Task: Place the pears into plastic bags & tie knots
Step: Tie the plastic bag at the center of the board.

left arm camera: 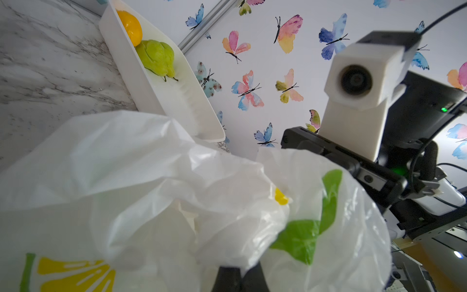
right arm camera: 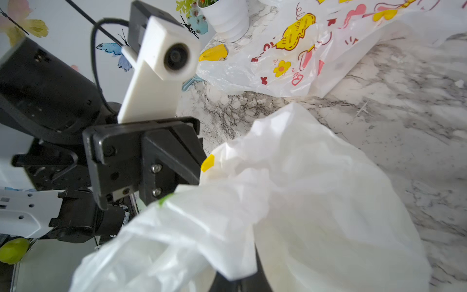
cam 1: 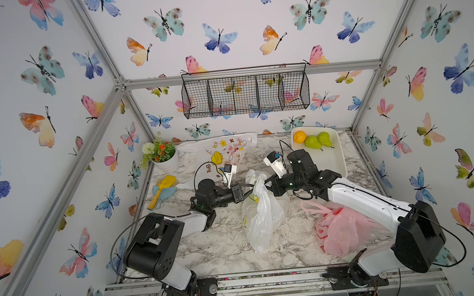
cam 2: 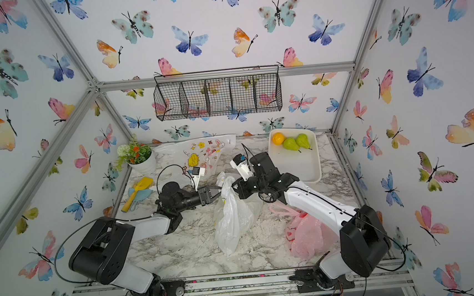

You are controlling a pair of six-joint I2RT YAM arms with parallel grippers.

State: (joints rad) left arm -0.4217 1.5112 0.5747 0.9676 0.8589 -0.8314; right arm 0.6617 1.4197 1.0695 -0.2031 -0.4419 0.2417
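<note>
Top views, lemon bag: your lemon bag (cam 1: 264, 213) stands in the middle of the marble table (cam 1: 209, 249). Its top is gathered into a twisted neck between the two arms. You cannot tell what is inside.
Top views, left gripper: your left gripper (cam 1: 246, 190) reaches in level from the left and is clenched on that neck.
Top views, right gripper: your right gripper (cam 1: 267, 182) meets it from the opposite side, closed on the same neck.
Top views, pears: two green pears (cam 1: 312, 142) lie side by side in the white tray (cam 1: 335, 164) at the far right corner, next to an orange (cam 1: 299, 136).
Top views, other bags: the pink bag (cam 1: 340, 227) lies bunched beside your right arm. The doodle bag (cam 1: 224, 151) lies flat at the back, near the flower pot (cam 1: 164, 160).
Left wrist view, grip: lemon bag plastic fills the foreground and drapes over your left gripper's dark fingers (left arm camera: 227, 280). The right gripper (left arm camera: 303, 141) is buried in the plastic from the opposite side.
Left wrist view, pears: both lie in the tray beyond the bag, apart from it.
Right wrist view, grip: a strip of the lemon bag runs down onto your right gripper's fingers (right arm camera: 242, 285). The left gripper (right arm camera: 192, 169) bites into the plastic opposite.
Right wrist view, background: the doodle bag lies flat beyond, apart from the lemon bag.
</note>
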